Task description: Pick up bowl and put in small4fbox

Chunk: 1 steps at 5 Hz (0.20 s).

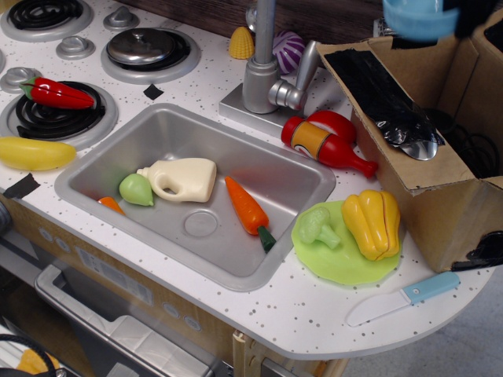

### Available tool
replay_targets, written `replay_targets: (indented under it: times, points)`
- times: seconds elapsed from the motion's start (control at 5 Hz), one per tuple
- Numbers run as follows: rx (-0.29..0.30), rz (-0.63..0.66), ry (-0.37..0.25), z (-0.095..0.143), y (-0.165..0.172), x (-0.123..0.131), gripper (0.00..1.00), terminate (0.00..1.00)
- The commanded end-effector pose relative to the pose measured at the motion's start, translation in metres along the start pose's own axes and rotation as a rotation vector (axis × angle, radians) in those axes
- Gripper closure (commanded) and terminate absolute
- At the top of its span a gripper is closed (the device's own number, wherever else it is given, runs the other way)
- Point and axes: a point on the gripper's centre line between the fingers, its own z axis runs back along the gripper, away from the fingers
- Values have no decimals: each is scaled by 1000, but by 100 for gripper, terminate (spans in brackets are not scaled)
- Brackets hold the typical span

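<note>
Observation.image shows the bowl [419, 17] blurred at the top right edge, above the box [428, 133]; the dark tool [471, 12] seems to hold it, though I cannot tell its opening. Released early, it could strike a flap and tumble onto the desk [314, 314].

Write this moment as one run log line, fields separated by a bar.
phase: carry | bowl: lifted, blurred, above small4fbox far edge | gripper: mostly out of frame, jaws unseen | not released yet

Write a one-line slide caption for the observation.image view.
Light-blue bowl carried aloft over the cardboard box, toy food left around the sink.
</note>
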Motion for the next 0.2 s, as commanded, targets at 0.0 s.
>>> replay_targets:
  times: [0.0]
  points:
    - [-23,49,-137,25,-7,22,0,100]
